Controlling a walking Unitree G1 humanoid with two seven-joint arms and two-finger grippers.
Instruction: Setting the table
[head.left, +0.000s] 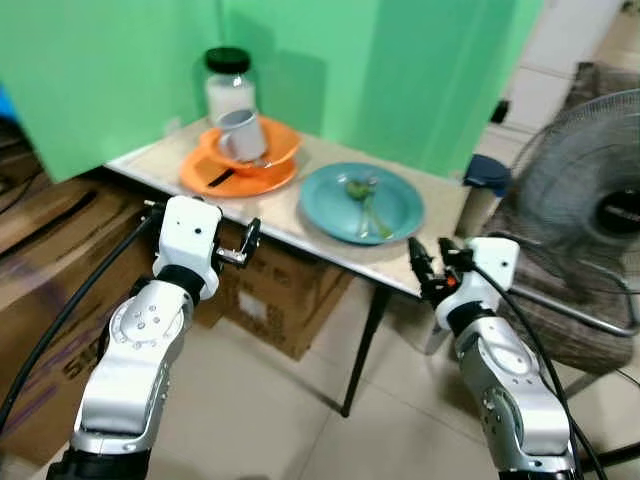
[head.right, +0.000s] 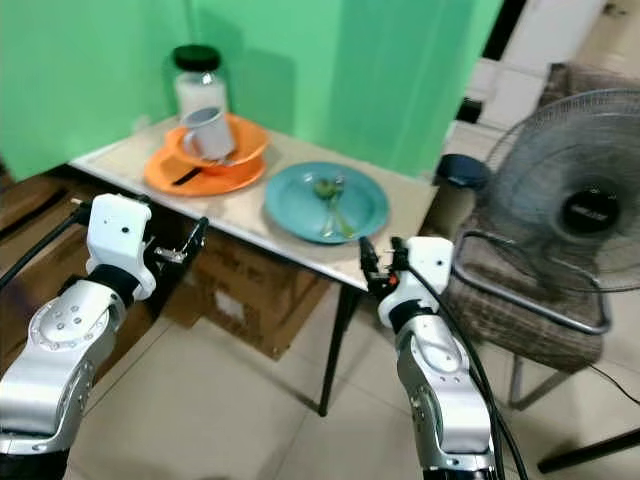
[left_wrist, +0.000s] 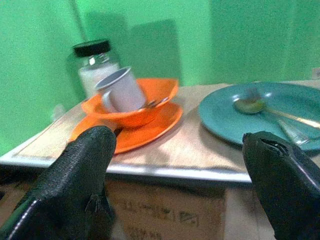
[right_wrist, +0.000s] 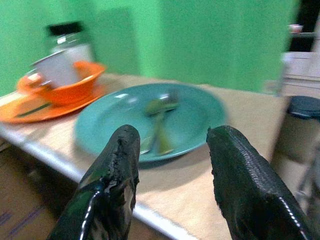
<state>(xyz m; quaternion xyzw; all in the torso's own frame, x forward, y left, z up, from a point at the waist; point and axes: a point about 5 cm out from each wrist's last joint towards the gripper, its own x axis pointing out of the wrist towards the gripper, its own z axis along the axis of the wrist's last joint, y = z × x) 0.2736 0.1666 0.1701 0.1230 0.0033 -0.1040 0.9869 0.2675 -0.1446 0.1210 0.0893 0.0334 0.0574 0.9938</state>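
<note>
On a small beige table (head.left: 330, 245) an orange plate (head.left: 245, 180) carries an orange bowl (head.left: 282, 140) with a grey-white mug (head.left: 241, 135) tipped inside it. A black-lidded glass jar (head.left: 228, 85) stands behind them. To the right lies a teal plate (head.left: 398, 205) holding a spoon and fork (head.left: 362, 205). My left gripper (left_wrist: 180, 200) hovers open and empty before the table's front edge, facing the orange plate. At the table's front right edge my right gripper (head.left: 431, 262) is open and empty, pointing at the teal plate (right_wrist: 190, 120).
Cardboard boxes (head.left: 285, 300) sit under and left of the table. A black table leg (head.left: 362, 345) angles down to the tiled floor. A standing fan (head.left: 590, 200) and a chair (head.left: 580, 310) crowd the right side. A green screen (head.left: 400, 70) backs the table.
</note>
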